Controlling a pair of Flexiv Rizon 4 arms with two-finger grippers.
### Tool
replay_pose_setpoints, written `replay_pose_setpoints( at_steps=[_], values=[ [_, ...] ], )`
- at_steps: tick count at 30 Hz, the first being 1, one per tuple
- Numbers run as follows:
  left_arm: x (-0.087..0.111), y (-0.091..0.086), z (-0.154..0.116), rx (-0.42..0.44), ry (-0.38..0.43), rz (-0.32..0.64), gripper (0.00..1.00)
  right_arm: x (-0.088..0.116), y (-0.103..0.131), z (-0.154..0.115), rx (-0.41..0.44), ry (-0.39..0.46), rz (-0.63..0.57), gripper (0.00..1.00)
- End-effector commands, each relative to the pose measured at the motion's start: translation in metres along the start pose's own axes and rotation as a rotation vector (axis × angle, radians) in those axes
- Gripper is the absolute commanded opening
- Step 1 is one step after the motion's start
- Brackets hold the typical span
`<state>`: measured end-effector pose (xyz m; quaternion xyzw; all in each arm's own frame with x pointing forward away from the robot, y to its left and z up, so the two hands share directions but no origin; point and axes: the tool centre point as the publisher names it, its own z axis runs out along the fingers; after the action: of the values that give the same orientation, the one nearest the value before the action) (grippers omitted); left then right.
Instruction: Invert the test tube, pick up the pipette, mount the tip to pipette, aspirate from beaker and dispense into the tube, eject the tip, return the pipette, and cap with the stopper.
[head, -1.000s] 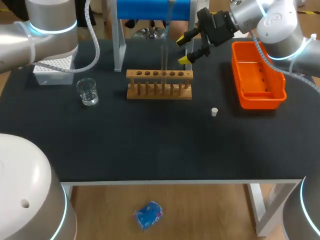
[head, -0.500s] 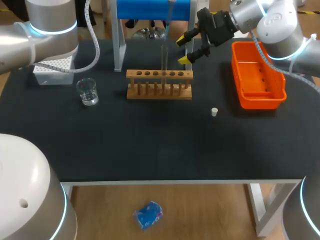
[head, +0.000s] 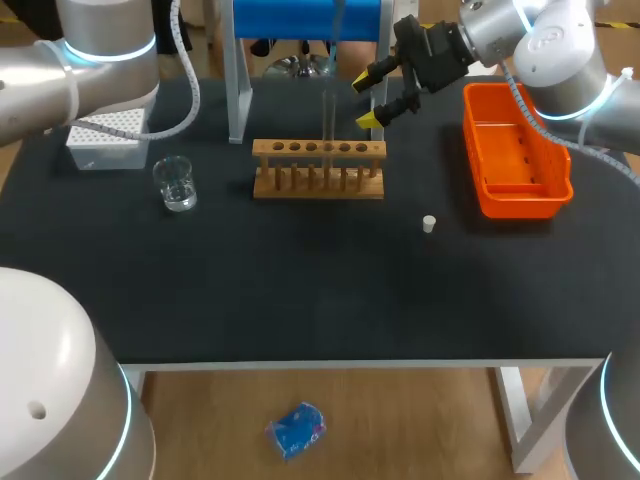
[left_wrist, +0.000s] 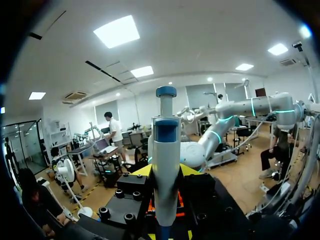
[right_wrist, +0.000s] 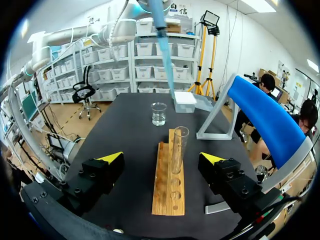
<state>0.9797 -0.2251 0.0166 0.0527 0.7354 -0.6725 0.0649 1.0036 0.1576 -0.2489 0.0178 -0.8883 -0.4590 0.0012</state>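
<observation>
Left gripper (left_wrist: 166, 172) clamped on pipette (left_wrist: 166, 150): yellow fingertips (left_wrist: 142, 171) either side of white body, blue plunger end pointing away from wrist. Out of frame in head view. Right gripper (head: 366, 100) wide open, nothing between fingers, up in the air behind wooden rack (head: 318, 168) and just left of orange bin (head: 520, 197). From right wrist view: test tube (right_wrist: 177, 150) upright in rack, mouth up, straight ahead between the spread fingers but apart from both. Pipette's blue shaft slanting down from above, lower end in the air beyond tube, not touching it. Can't tell whether a tip is mounted. Beaker (head: 176, 184) on table left of rack, near white tip box (head: 105, 140). Stopper (head: 429, 224) loose on black table (head: 300, 290), front-right of rack, well apart from tube. Blue-topped stand (head: 305, 20) behind rack.
</observation>
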Motion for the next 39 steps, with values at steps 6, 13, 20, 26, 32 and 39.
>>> replay_pose_setpoints(
  at_steps=[6, 13, 20, 26, 32, 39],
  values=[
    [-0.021, 0.019, -0.001, 0.024, 0.004, -0.013, 0.0, 0.0, 0.0, 0.0, 0.002, 0.001, 0.0, 1.0],
    [-0.028, 0.031, -0.006, 0.033, -0.007, -0.033, 0.0, 0.0, 0.0, 0.0, 0.002, 0.001, 0.0, 1.0],
    [-0.032, 0.04, -0.009, 0.041, -0.009, -0.055, 0.0, 0.0, 0.0, 0.0, 0.002, 0.001, 0.0, 1.0],
    [-0.032, 0.049, -0.007, 0.042, -0.011, -0.082, 0.0, 0.0, 0.0, 0.0, 0.002, 0.001, 0.0, 1.0],
    [-0.032, 0.055, -0.005, 0.042, -0.01, -0.095, 0.0, 0.0, 0.0, 0.0, 0.002, 0.001, 0.0, 1.0],
    [-0.031, 0.058, -0.005, 0.032, -0.007, -0.112, 0.0, 0.0, 0.0, 0.0, 0.002, 0.001, 0.0, 1.0]
  ],
)
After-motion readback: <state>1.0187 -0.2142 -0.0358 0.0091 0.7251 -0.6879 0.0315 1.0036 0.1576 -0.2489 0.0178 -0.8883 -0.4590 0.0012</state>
